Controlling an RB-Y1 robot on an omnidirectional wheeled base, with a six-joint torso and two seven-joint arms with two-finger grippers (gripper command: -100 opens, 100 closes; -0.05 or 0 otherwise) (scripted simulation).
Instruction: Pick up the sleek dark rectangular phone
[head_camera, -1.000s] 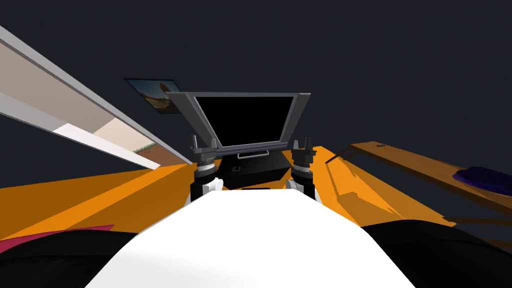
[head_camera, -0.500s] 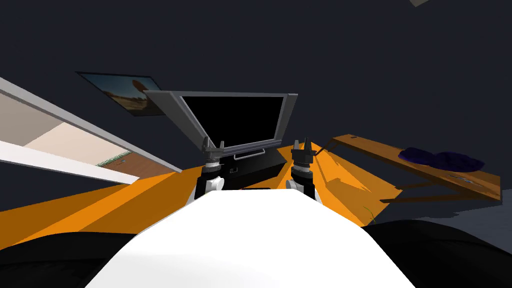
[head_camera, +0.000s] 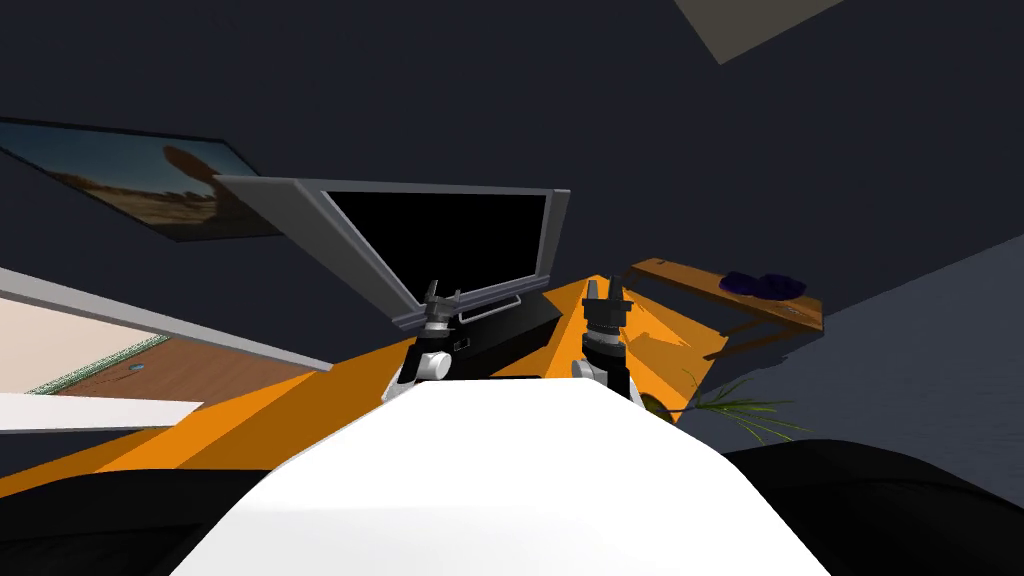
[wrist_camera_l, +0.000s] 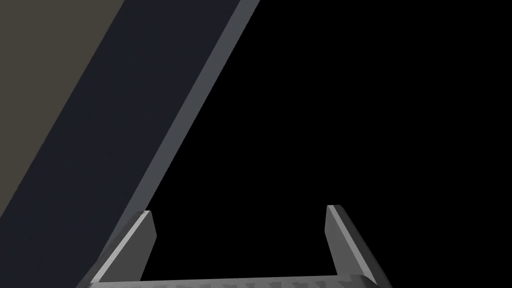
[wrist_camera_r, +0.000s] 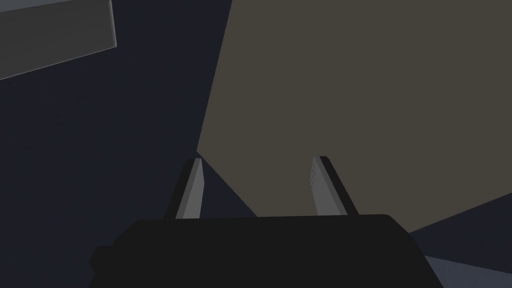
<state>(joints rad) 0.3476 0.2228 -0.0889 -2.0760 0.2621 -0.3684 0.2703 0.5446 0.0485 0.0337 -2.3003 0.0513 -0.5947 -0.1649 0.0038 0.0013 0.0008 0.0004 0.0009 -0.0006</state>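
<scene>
The left claw is raised in front of the television. Its two blades stand wide apart with nothing between them. In the left wrist view that claw faces the black screen, with the set's grey frame running slantwise past one blade.

I cannot pick out the phone for certain. The only candidate is a small pale-edged mark on the low dark stand under the television, just beside the left wrist and below the claw. Whether that is the phone I cannot tell.

The right claw is held up beside the stand's other end, well apart from the left one. In its wrist view the claw is also spread wide and holds nothing.

The stand sits on an orange floor against a dark wall. A framed picture hangs to the left of the television. Off to the right a wooden worktop carries a dark blue heap. A thin green plant leans at the floor's edge nearer the robot.
</scene>
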